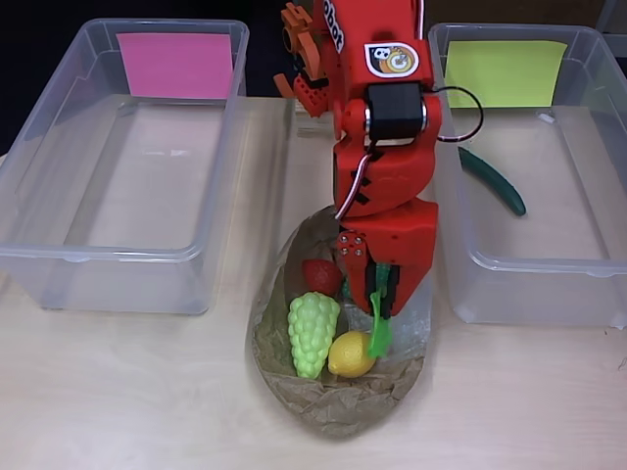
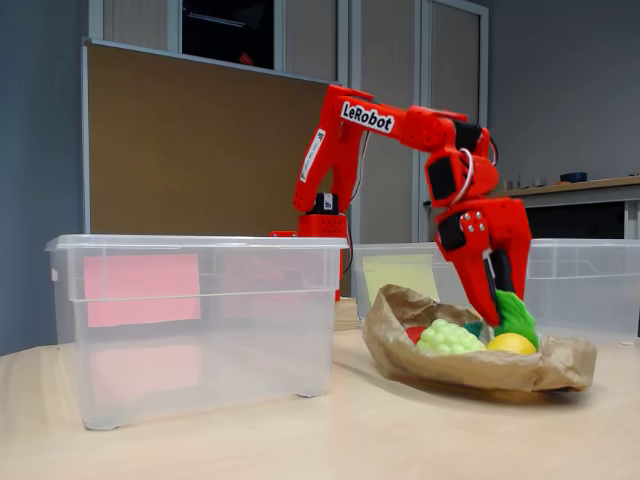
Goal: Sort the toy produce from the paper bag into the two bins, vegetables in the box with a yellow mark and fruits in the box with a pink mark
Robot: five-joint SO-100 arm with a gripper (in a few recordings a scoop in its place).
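- In the overhead view your claw is down in the paper bag, clamped on a green leafy toy.
- Green grapes, a lemon and a strawberry lie in the bag.
- A green vegetable lies in the right yellow-marked box.
- The pink-marked box stands left on the worktop.

The gripper covers only the top of the green piece it clamps – its jaws are shut. The strawberry sits half-hidden behind the grapes – the right bin runs off-frame.
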